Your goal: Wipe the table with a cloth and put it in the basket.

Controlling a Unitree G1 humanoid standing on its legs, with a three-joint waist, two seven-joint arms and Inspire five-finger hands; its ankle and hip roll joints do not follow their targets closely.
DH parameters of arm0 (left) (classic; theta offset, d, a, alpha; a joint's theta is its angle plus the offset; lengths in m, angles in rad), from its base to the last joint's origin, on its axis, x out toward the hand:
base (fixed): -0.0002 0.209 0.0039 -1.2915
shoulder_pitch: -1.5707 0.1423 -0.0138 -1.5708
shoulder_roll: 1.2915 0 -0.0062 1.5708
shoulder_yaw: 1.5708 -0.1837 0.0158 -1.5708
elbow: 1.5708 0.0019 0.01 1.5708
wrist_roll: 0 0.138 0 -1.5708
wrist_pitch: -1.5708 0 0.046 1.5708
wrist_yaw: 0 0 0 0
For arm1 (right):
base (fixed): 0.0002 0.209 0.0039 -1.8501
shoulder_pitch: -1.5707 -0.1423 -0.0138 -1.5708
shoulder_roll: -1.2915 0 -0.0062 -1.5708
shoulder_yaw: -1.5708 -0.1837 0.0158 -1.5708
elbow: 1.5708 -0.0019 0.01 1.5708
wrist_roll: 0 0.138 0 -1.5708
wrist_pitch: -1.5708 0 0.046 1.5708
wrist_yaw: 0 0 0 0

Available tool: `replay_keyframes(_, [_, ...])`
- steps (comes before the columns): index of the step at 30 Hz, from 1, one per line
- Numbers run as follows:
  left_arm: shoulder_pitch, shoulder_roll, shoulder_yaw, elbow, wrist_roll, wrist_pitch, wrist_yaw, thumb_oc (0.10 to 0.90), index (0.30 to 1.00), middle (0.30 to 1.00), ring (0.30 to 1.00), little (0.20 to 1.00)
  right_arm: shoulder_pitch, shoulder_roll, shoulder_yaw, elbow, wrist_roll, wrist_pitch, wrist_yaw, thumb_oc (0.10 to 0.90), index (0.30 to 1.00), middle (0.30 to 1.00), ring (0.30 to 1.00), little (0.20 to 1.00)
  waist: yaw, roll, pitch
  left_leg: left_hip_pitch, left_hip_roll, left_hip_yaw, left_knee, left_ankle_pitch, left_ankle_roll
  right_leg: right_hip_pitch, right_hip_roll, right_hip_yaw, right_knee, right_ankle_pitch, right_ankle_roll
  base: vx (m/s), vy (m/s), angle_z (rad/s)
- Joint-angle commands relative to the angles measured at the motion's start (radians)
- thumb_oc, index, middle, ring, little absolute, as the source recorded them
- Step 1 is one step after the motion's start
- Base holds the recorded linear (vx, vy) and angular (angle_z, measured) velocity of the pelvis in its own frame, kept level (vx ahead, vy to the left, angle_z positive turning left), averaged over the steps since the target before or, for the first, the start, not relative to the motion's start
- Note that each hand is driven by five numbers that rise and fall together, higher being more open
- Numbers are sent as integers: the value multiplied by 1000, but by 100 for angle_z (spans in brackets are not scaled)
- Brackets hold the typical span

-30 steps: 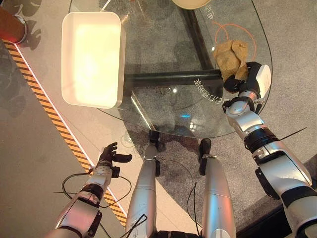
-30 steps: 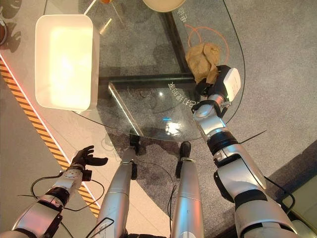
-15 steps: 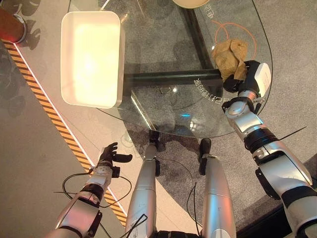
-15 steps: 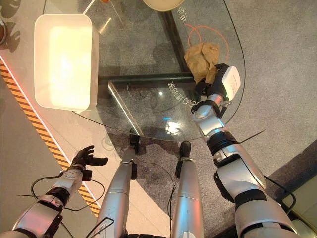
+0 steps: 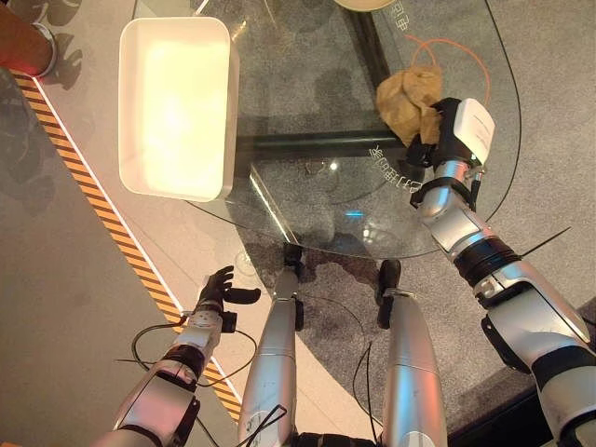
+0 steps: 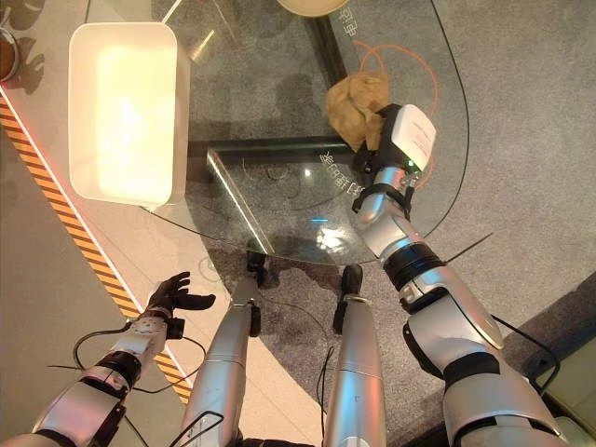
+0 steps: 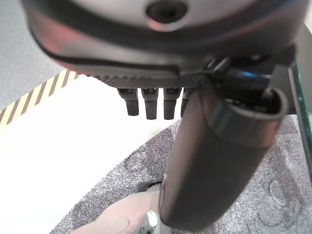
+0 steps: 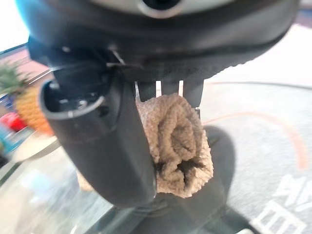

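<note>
1. The right robot hand [image 5: 445,130] is over the glass bench [image 5: 307,196], near its right edge.
2. Its fingers and thumb are curled round a tan cloth [image 5: 406,97] and hold it tight. The right wrist view shows the cloth [image 8: 178,146] bunched up between the thumb and the fingers.
3. The loose part of the cloth sits crumpled on the glass, just past the hand, toward the far edge of the bench.
4. An orange ring [image 5: 464,48] is drawn on the glass. The cloth lies on the left part of that ring.
5. A white basket [image 5: 175,107] sits at the left edge of the bench. It is well apart from the cloth.
6. A round cream dish [image 6: 312,6] peeks in at the far edge of the bench.
7. The left robot hand [image 5: 219,289] hangs low beside the bench, over the floor near a yellow and black striped line [image 5: 102,205]. Its fingers are loose and spread, and it holds nothing.
8. In the left wrist view the fingers [image 7: 148,102] hang straight, with grey carpet [image 7: 122,195] below.
</note>
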State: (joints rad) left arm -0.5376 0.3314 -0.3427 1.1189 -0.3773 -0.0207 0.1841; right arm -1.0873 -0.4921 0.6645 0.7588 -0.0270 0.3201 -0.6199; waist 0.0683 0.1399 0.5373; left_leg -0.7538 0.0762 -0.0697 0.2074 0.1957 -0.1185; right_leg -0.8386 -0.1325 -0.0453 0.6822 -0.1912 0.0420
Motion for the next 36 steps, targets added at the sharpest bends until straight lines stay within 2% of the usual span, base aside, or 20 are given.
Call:
replay_keyframes(1, [22,25,-31,19,27,12,36,800,900,900,900,900,-146,80,64,-127,-129,-51,56,100,300,300,300,200,34,0,-17,13,-131,67,115,-143,103,55,26,-88,-245,148,-32,0,0,0])
replay_keyframes(8, [33,4,-42,5,27,9,44,800,900,900,900,900,-139,127,103,-162,-185,-42,107,100,300,300,300,200,42,11,-17,17,-138,65,110,-139,105,56,20,-90,-249,152,-31,19,25,9])
replay_keyframes(18, [32,-2,-43,-4,39,24,45,800,900,900,900,900,-131,178,126,-187,-199,-48,175,100,300,300,300,200,55,14,-17,14,-145,58,112,-134,106,54,15,-94,-249,157,-29,12,5,6])
replay_keyframes(26, [34,-6,-47,-11,48,28,45,800,900,900,900,900,-87,211,179,-206,-246,-73,330,100,300,300,300,200,59,14,-17,18,-148,55,104,-129,105,56,13,-100,-249,158,-27,2,0,1])
replay_keyframes(36, [26,3,-52,-13,50,33,37,800,900,900,900,900,-67,220,227,-213,-290,-87,433,100,300,300,300,200,57,13,-17,15,-146,57,105,-125,103,52,12,-99,-247,161,-26,0,0,0])
